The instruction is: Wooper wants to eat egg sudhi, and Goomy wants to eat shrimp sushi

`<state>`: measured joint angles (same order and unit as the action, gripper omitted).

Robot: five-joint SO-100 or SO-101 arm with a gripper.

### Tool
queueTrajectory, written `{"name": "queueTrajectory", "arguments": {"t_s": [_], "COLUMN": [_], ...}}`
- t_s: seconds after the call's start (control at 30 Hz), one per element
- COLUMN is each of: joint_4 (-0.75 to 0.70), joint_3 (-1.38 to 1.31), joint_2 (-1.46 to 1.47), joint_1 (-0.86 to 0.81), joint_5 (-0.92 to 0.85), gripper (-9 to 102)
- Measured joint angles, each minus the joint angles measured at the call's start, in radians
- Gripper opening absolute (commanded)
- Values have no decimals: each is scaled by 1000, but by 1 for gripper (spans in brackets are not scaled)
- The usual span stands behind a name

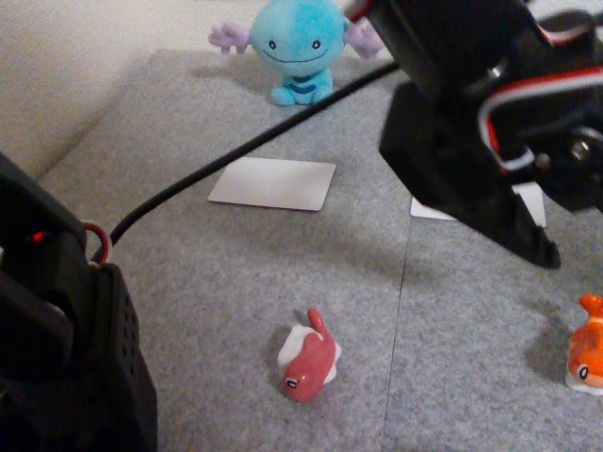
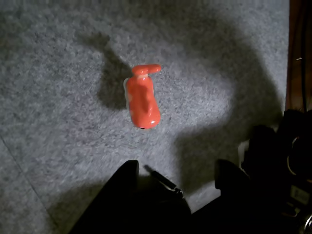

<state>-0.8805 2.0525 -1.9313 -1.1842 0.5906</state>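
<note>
Mat (image 1: 236, 282): grey felt-like tiles covering the table; every piece stands on it.
Gripper (image 2: 176, 171): hangs above the mat, fingers apart with nothing between them; in the wrist view the shrimp lies ahead of the tips, not yet straddled. In the fixed view the black arm looms at upper right, its finger tip pointing down short of the shrimp.
Wooper (image 1: 297, 45): blue plush sitting upright at the far edge, facing the mat. Soft and light by the look; it need not be lifted.
Cards: a white card (image 1: 273, 183) lies flat in front of Wooper; a second white card (image 1: 530, 202) is partly hidden behind the arm. Both appear bare, likely the serving spots.
Red sushi (image 1: 308, 358): dark red toy on white rice, near the front centre, well apart from the shrimp.
Shrimp (image 2: 142, 100): orange, on the mat at the right edge of the fixed view (image 1: 586, 354), tail upturned.
Handling: probably hard, light, glossy plastic, so slippery; pinch across the narrow sides of the body, low near the rice, not the tail.
Containers: none in view.
</note>
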Motion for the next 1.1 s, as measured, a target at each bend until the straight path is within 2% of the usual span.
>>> {"name": "queueTrajectory", "arguments": {"t_s": [0.1, 0.4, 0.5, 0.8, 1.0, 1.1], "joint_4": [-86, -505, -588, -598, -598, -598], "joint_3": [-129, -604, -713, -831, -831, -831], "joint_2": [97, 508, 637, 828, 831, 831], "joint_1": [0, 2, 2, -11, 5, 6], "joint_5": [0, -40, -49, -49, -44, -51], "gripper": [19, 19, 19, 19, 31, 32]}}
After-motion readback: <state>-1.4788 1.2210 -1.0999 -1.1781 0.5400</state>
